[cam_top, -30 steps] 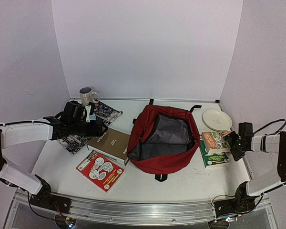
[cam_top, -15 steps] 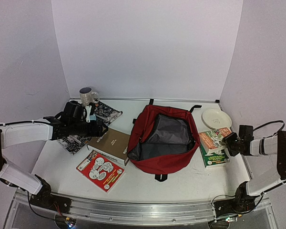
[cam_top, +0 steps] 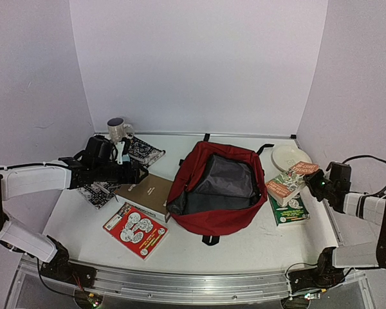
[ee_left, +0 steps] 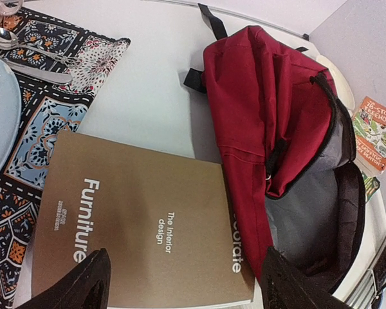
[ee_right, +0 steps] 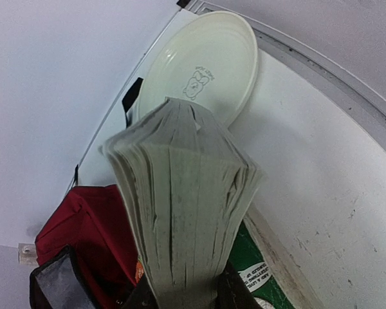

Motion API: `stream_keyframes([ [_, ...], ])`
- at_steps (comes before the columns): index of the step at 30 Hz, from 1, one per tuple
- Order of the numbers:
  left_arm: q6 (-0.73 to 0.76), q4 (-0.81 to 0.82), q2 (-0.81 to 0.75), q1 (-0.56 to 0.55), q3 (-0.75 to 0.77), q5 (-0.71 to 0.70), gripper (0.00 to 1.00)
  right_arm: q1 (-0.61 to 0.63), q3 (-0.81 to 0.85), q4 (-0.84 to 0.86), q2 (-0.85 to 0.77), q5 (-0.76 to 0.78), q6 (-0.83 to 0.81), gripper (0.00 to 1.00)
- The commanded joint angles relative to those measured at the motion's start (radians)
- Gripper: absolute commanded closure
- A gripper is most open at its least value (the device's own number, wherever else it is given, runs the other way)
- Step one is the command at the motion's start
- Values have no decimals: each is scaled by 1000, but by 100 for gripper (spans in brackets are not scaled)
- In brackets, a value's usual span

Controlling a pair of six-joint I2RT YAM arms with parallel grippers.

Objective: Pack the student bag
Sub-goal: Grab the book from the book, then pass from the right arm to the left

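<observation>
The student bag is dark red and lies in the middle of the table, its mouth open onto grey lining. My right gripper is shut on an orange paperback and holds it tilted above a green book. In the right wrist view the paperback's page edges fan out from between my right gripper, with the bag below left. My left gripper stands open over a brown "Furniture" book that touches the bag's left side.
A red illustrated book lies near the front left. A patterned placemat carries cutlery and a pale plate, and a mug stands behind it. A white plate sits at the back right, near the table's raised edge.
My right gripper has shut on the orange paperback and lifted it off the green book. The bag and the brown book have shifted slightly left. The left gripper stays open.
</observation>
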Motion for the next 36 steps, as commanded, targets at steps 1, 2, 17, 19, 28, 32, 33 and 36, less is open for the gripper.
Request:
stream_keyframes([
  [1, -24, 59, -30, 0, 21, 51, 19, 5, 43, 19, -101, -128, -49, 100],
  [2, -29, 65, -29, 0, 24, 62, 19, 5, 51, 15, -113, -152, -50, 100],
  [17, -279, 294, -8, -30, 13, 167, 18, 150, 227, -37, -269, -156, 34, 100],
  [19, -328, 332, -9, -43, 7, 166, 18, 235, 242, 2, -248, -126, 58, 100],
  [28, -629, 678, 19, -79, -104, 182, 14, 506, 321, 259, -59, -19, 179, 100],
  [32, -684, 762, 60, -134, -91, 161, 12, 596, 379, 301, 11, 33, 182, 100],
  [33, -699, 782, 71, -153, -90, 145, 11, 612, 387, 314, 23, 40, 190, 100],
  [36, -717, 827, 106, -197, -70, 118, 10, 650, 402, 373, 60, 63, 219, 100],
])
